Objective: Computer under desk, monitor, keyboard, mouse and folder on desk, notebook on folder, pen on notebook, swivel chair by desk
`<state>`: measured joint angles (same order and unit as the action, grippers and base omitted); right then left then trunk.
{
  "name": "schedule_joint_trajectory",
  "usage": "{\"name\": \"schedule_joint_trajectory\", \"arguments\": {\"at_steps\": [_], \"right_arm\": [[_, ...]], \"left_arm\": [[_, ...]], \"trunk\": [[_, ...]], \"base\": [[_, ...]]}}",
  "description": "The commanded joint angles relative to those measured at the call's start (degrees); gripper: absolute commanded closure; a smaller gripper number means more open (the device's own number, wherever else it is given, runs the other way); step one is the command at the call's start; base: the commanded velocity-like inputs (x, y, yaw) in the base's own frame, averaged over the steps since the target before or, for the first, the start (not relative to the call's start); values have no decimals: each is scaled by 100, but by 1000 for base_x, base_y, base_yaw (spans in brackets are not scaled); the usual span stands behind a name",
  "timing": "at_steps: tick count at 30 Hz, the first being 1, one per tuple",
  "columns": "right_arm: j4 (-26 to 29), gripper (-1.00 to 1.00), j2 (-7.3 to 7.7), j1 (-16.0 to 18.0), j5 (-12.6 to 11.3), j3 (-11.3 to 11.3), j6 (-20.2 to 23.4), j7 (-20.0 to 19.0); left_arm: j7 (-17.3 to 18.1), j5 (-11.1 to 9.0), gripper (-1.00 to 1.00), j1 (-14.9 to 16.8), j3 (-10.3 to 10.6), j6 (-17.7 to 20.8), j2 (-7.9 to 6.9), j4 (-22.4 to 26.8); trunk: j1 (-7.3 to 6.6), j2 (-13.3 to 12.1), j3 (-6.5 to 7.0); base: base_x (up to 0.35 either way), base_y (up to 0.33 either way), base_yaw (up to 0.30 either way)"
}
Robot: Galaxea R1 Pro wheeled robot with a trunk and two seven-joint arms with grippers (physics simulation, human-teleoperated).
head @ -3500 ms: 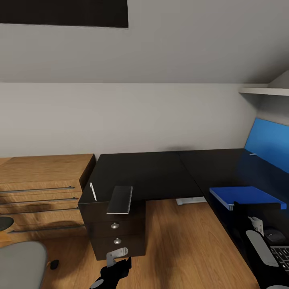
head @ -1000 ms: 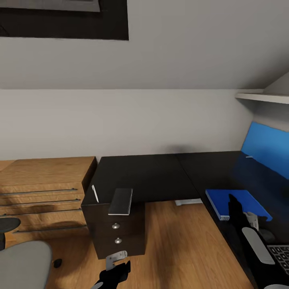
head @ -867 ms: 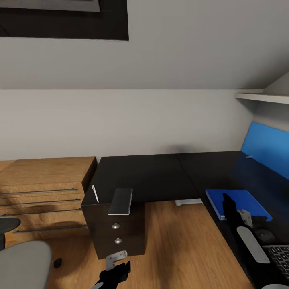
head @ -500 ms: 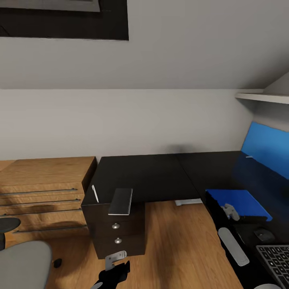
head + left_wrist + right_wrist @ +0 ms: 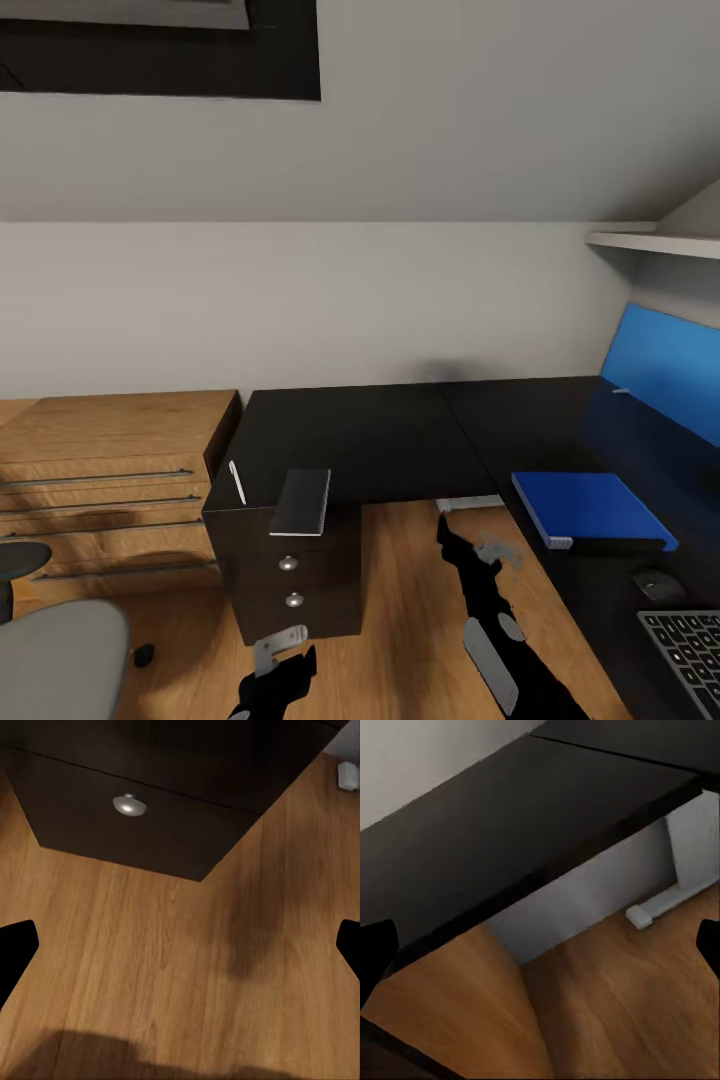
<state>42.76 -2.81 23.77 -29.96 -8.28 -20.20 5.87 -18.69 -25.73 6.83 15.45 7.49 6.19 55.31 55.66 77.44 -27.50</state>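
Since a second ago, the right arm has swung off the large black L-shaped bench [image 5: 380,440] and now hangs over the wooden floor [image 5: 420,620] in front of it, its right end effector [image 5: 447,527] pointing toward the bench's inner corner and holding nothing; in the right wrist view its dark fingertips [image 5: 375,945] sit at opposite edges of the picture, spread wide. The thick bright blue rectangular folder [image 5: 590,508] lies flat on the right wing of the bench, with a small dark mouse [image 5: 655,583] just beyond it toward the robot and the dark grey keyboard with black keys [image 5: 690,655] nearer still. On top of the three-drawer black pedestal [image 5: 290,585] rest the thin grey-covered notebook [image 5: 302,501] and, just beside it, the thin white-silver pen [image 5: 237,482], apart from each other. The left end effector [image 5: 278,660] hovers low before the pedestal, fingers wide apart and empty. The grey padded seat of the swivel chair [image 5: 55,655] shows at the lower left, beside a light-wood chest with long bar handles [image 5: 100,480].
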Motion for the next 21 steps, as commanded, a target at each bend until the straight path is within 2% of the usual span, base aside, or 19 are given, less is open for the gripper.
{"name": "schedule_joint_trajectory", "arguments": {"at_steps": [1,3,6,9,13,21], "right_arm": [[-123,-100,-23,5,90,-30,-83,52],[-634,-100,-101,5,540,-34,-198,244],[-1191,-100,-135,5,925,-50,-237,635],[-1985,-100,-152,5,1385,-84,-263,1008],[-2563,-100,-160,3,1541,-80,-285,1130],[-3197,-100,-170,-12,1625,-96,-293,1128]], "left_arm": [[-41,-39,-100,3,14,9,-3,6],[-40,-42,-100,3,14,-13,1,-50],[-41,-41,-100,3,19,-9,13,-179],[-62,-41,-100,3,26,24,27,-278],[-48,-47,-100,3,31,59,29,-469],[-41,-41,-100,3,-2,4,-11,-1164]], "trunk": [[0,4,-6],[0,4,-6],[0,4,-6],[0,4,-6],[0,4,-6],[0,4,-6]], "base": [[0,0,0],[0,0,0],[0,0,0],[0,0,0],[0,0,0],[0,0,0]]}}
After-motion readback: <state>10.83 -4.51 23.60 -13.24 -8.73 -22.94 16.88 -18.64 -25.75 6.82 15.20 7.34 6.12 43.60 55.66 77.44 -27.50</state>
